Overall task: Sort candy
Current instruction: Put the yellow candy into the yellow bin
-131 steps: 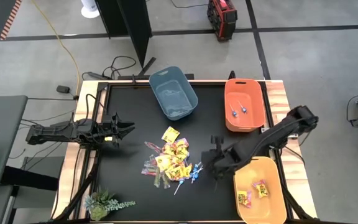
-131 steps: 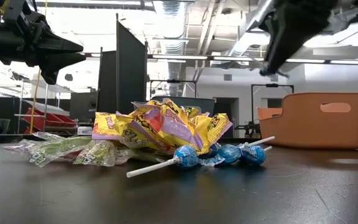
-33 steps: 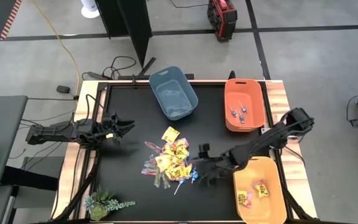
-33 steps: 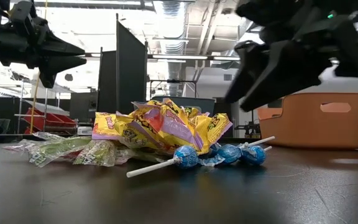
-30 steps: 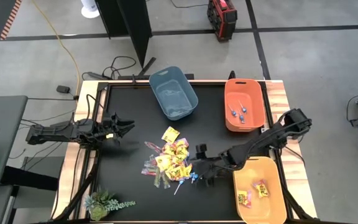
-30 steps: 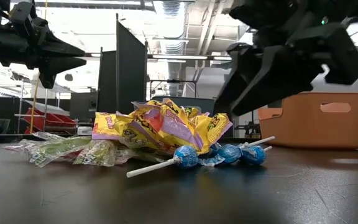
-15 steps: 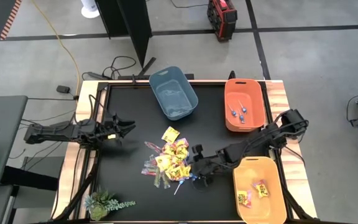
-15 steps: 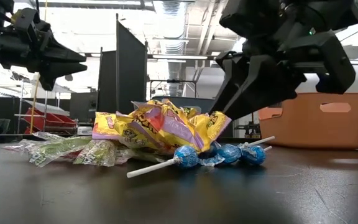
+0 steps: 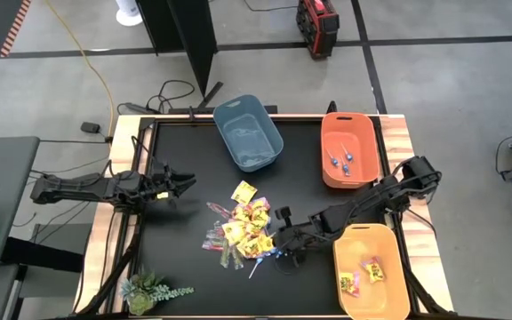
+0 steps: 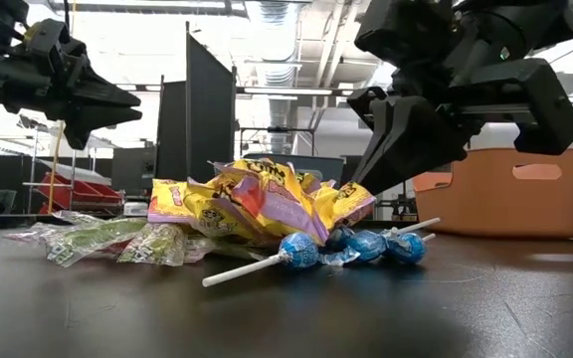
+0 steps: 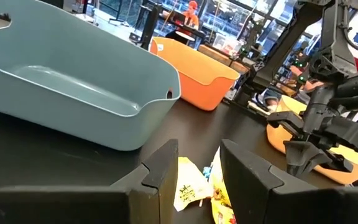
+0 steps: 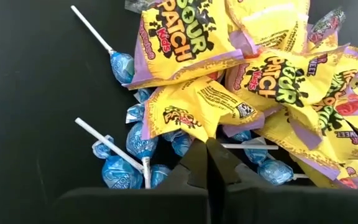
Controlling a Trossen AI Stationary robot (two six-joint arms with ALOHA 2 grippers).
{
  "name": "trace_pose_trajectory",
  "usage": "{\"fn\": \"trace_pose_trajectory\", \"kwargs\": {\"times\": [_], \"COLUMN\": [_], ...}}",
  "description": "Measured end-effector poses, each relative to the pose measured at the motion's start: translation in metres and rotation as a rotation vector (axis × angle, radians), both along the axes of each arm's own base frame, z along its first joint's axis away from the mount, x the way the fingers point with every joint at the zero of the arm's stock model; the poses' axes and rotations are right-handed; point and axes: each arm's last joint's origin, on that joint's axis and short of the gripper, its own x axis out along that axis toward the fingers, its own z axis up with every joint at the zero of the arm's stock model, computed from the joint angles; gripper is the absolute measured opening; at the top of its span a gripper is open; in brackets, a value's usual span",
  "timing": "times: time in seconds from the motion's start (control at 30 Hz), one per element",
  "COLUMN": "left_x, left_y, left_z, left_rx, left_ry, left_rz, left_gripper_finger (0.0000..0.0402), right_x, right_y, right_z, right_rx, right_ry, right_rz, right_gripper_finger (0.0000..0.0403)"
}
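Note:
The candy lies in one heap [image 9: 243,231] mid-table: yellow packets [image 12: 191,112] on top, blue lollipops [image 10: 366,246] along its right side, and slim clear-wrapped sticks [image 10: 97,239] on its left. My right gripper [image 12: 205,149] slants down into the heap's right edge, shut on a yellow packet just above the lollipops [image 12: 132,146]. My left gripper [image 9: 185,182] hovers level over the table's left side, open and holding nothing, well clear of the heap. My right gripper pinches the lower edge of a yellow packet [image 12: 199,132] between its two fingertips, only at their free ends. It comes slanting down from the table's right. The packet still rests on the heap, its right corner [image 10: 354,204] drawn up toward the fingers.
A blue-grey bin [image 9: 247,133] stands at the far middle. An orange bin [image 9: 349,151] with a few lollipops sits at the far right. A lighter orange bin [image 9: 372,271] with yellow packets is at the near right. A small plant [image 9: 149,292] sits at the near left corner.
My right gripper has moved toward the table's left, onto the heap's right edge, and its fingers have gone from nearly shut to shut on a yellow packet. That packet's right corner has shifted under the fingers; the rest of the heap has stayed put.

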Motion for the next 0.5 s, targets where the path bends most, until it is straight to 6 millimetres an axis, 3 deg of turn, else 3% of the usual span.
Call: {"fn": "trace_pose_trajectory", "kwargs": {"times": [0.13, 0.5], "left_x": [0.000, 0.000], "left_y": [0.000, 0.001], "left_z": [0.000, 0.005], "left_rx": [0.002, 0.070], "left_ry": [0.002, -0.027], "left_rz": [0.012, 0.028], "left_gripper_finger": [0.0116, 0.0116], "right_x": [0.000, -0.009], "right_y": [0.000, -0.009], "right_z": [0.010, 0.084], "right_rx": [0.010, 0.068], "right_ry": [-0.042, -0.366], "right_rz": [0.005, 0.013], "right_gripper_finger": [0.0003, 0.0001]}}
